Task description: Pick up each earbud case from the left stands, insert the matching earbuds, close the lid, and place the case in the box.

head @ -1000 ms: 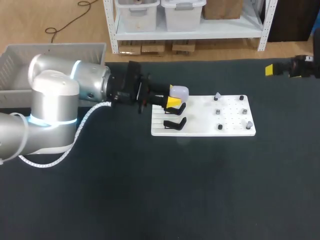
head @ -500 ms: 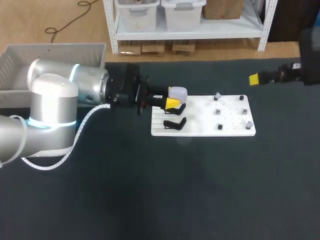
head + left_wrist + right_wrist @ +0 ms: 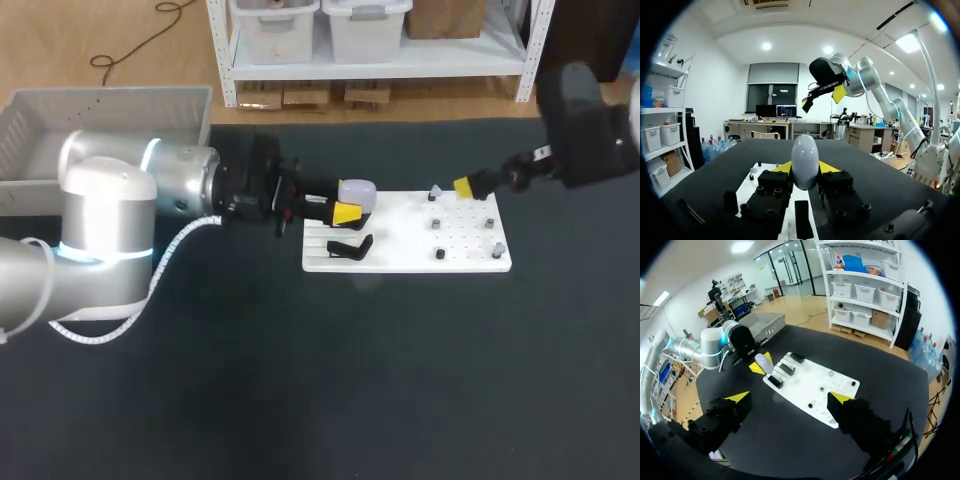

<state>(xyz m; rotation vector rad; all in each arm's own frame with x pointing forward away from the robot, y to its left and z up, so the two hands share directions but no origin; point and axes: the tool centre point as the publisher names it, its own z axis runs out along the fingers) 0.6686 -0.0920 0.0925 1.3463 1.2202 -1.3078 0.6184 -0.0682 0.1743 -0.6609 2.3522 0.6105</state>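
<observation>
A pale lavender earbud case (image 3: 358, 190) is held just above the left end of the white board (image 3: 400, 260), with my left gripper (image 3: 350, 205) shut on it. In the left wrist view the case (image 3: 805, 160) stands upright between the yellow fingertips (image 3: 782, 167). A black stand (image 3: 350, 246) lies on the board just below it. Small earbuds (image 3: 437, 223) sit on pegs at the board's right half. My right gripper (image 3: 468, 186) hangs open in the air over the board's far right part. From the right wrist view, that gripper (image 3: 790, 397) is high above the board (image 3: 812, 385) and the case (image 3: 761, 363).
A grey plastic box (image 3: 100, 110) stands at the table's far left, behind my left arm (image 3: 110, 200). The board lies in the middle of the dark table (image 3: 350, 380). My right arm (image 3: 840, 82) shows overhead in the left wrist view.
My right arm has swung in from the right edge to above the board's far right part. The left gripper with the case has barely shifted.
</observation>
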